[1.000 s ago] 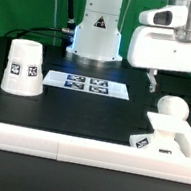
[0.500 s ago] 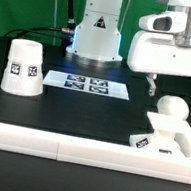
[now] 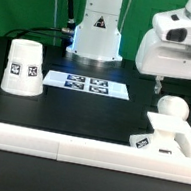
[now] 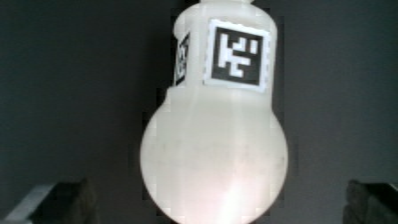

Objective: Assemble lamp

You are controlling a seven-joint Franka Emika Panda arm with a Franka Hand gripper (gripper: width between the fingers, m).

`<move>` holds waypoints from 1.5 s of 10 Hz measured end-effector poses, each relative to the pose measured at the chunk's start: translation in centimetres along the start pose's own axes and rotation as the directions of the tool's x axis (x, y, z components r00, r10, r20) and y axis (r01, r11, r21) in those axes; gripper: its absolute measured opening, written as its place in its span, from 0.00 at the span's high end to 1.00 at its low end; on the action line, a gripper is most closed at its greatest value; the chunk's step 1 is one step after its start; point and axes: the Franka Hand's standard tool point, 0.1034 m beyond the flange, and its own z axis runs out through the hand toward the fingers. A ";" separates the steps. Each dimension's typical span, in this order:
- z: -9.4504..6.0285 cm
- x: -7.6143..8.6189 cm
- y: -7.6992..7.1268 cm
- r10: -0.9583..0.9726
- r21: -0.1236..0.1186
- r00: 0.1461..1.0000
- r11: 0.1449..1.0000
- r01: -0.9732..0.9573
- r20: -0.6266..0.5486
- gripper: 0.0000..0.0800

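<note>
The wrist view best shows the tag (image 4: 237,55) on the bulb (image 4: 214,150), under the spread-open gripper (image 4: 210,205).

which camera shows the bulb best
The wrist view: the bulb fills the picture, with its rounded head, stem and tag all plain. The exterior view shows it only small, lying on its side at that view's right.
</note>
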 end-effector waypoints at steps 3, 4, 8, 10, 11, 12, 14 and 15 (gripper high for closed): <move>0.5 -0.5 0.1 0.006 -0.011 0.980 1.000 -0.004 0.200 0.13; 0.7 -0.2 0.1 0.006 -0.013 0.968 1.000 -0.003 0.252 0.13; 1.6 -0.3 0.2 0.011 -0.023 0.882 1.000 0.000 0.471 0.13; 1.9 -0.3 0.2 0.011 -0.024 0.871 1.000 0.000 0.492 0.13; 2.1 -0.3 0.2 0.012 -0.024 0.870 1.000 0.000 0.492 0.13; 2.3 -0.4 0.3 0.014 -0.025 0.869 1.000 -0.002 0.495 0.13; 3.0 -0.4 0.4 0.019 -0.027 0.867 1.000 -0.007 0.498 0.13; 3.4 -0.3 0.3 0.020 -0.028 0.869 1.000 -0.008 0.494 0.13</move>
